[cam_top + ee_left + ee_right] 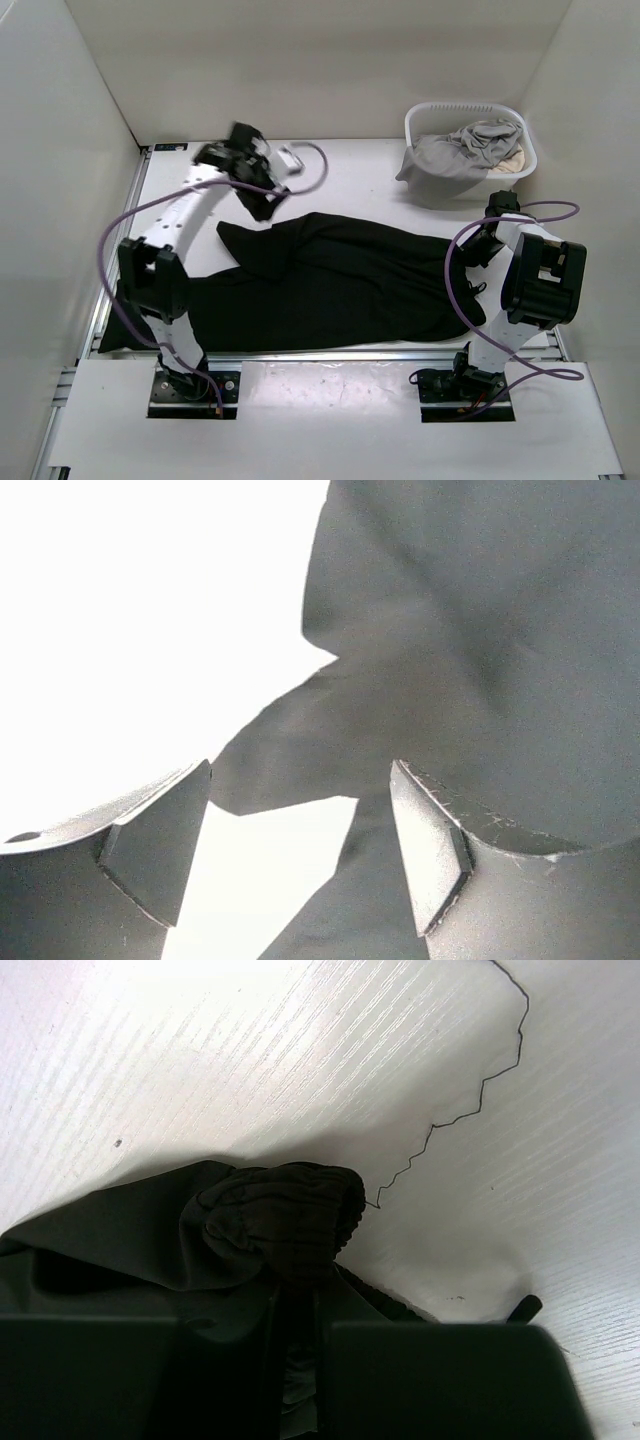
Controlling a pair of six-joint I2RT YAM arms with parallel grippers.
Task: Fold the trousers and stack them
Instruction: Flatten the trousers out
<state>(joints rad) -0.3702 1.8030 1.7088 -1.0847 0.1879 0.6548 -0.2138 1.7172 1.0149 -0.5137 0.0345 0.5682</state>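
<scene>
Here we are over the white surface, and the trousers lie spread flat across its middle, running from 9 o'clock to 3 o'clock with one dark flap poking up toward 11. The left claw hangs over that 11 o'clock corner. On the wrist view the left claw has its fingers wide apart with nothing between them, black cloth below; whether the tips touch the fabric, I cannot tell from here. Over at 3 o'clock, the right claw sits at the trousers' end. Its own camera shows the right claw pinched together on the gathered waistband, cloth bunched in the narrow gap. A thin loose thread trails off toward 1 o'clock. Up at 1 o'clock on the surface stands a white basket holding a light grey garment.
</scene>
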